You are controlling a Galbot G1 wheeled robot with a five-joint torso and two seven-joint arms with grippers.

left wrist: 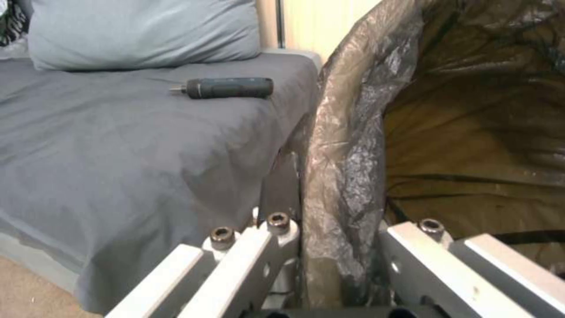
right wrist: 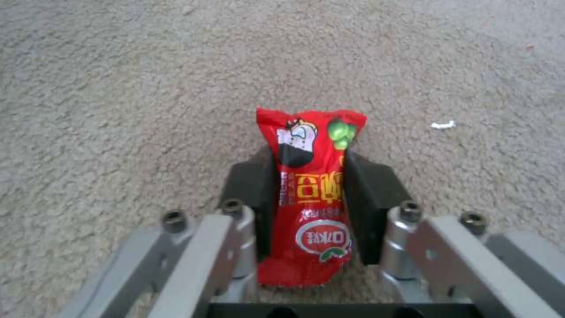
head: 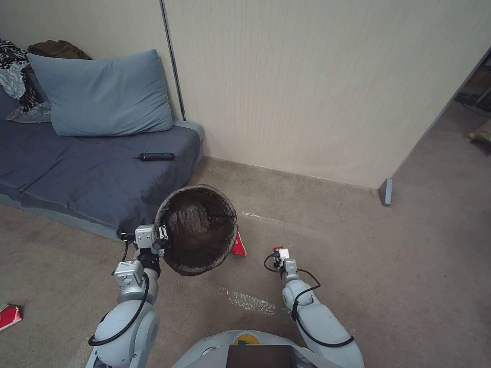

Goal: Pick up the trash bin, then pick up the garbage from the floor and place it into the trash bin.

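Right claw (right wrist: pixel 310 185) low over carpet (right wrist: pixel 118 88), pads clamped on red snack packet (right wrist: pixel 312 190)
Left claw (head: pixel 162 233) clamped on rim of trash bin (head: pixel 197 230), bin lifted, tilted, dark liner over rim
Second red packet (head: pixel 239 246) on floor just beside bin
Farther: bed (head: pixel 76 174), dark screwdriver (head: pixel 153 156), blue pillow (head: pixel 102 94)

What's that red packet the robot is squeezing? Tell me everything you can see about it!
The red snack packet is shiny plastic with yellow writing, a cartoon face, green blobs near one end and a white oval logo near the other. It is long, narrow and pinched in the middle. The right gripper clamps it between black pads, one on each side, low over the beige carpet. Whether it touches the carpet is unclear.
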